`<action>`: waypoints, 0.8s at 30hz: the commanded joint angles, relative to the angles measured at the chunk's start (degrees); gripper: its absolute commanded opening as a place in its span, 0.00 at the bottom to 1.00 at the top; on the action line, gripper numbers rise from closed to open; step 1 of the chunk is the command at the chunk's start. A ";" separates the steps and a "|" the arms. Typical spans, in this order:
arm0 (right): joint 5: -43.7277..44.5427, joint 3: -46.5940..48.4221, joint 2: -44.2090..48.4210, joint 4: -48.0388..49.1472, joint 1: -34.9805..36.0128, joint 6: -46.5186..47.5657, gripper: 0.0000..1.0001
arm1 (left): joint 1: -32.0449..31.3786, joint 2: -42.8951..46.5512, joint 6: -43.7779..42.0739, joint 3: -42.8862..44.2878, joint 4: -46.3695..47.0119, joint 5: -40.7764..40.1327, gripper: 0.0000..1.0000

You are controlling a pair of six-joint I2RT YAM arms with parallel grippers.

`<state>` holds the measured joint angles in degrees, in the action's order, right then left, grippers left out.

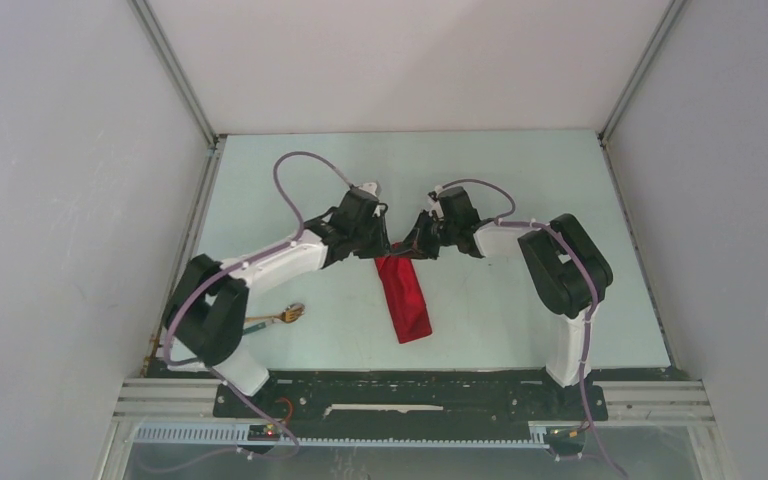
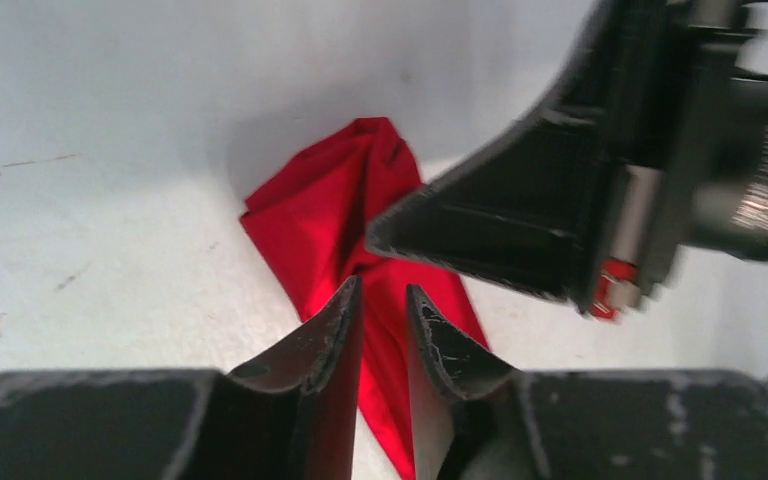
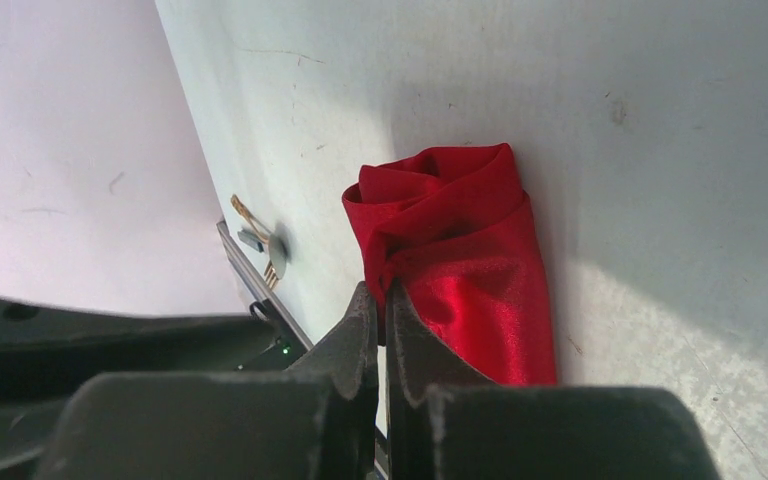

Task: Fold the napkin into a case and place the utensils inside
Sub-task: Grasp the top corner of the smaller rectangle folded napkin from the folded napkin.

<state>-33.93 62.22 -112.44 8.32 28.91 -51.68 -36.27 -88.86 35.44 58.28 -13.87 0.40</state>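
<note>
Fingers (image 2: 340, 330) of the left gripper (image 2: 383, 292) stood close together over the napkin (image 2: 320, 215), with red cloth showing in the narrow gap between them. We could not tell whether they clamped the cloth or only hung above it. The right gripper (image 3: 381, 292) was clenched on a fold at the napkin's edge, its fingertips pressed together around the red fabric. From above, we saw both grippers meet at the far end of the napkin, the left gripper on the left and the right gripper on the right, almost touching each other. The napkin lay near the middle of the pale counter (image 1: 520, 190). It was folded into a narrow strip that ran from the grippers toward the near edge and slanted a little to the right. In the wrist views its far end looked bunched and creased. A gold-coloured fork (image 1: 291, 314) lay on the counter well apart from the napkin, off to the left, just beside the left arm (image 1: 210, 315), with its head turned toward the napkin.
</note>
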 commanded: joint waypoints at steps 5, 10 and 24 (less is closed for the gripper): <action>-0.13 -0.79 0.80 1.66 0.30 -0.77 0.00 | -3.03 -10.19 -8.25 10.15 -12.66 -10.56 0.26; -0.78 -0.81 0.40 2.14 0.32 -0.92 0.00 | -5.09 -12.75 -8.98 12.74 -15.03 -14.45 0.28; -1.05 -0.80 0.56 1.84 0.45 -0.57 0.00 | -6.76 -18.08 -9.25 18.56 -19.41 -20.53 0.31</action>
<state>-34.20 61.58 -112.44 8.97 28.97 -51.99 -42.63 -106.00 27.70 73.67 -31.75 -16.32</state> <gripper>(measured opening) 0.014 0.317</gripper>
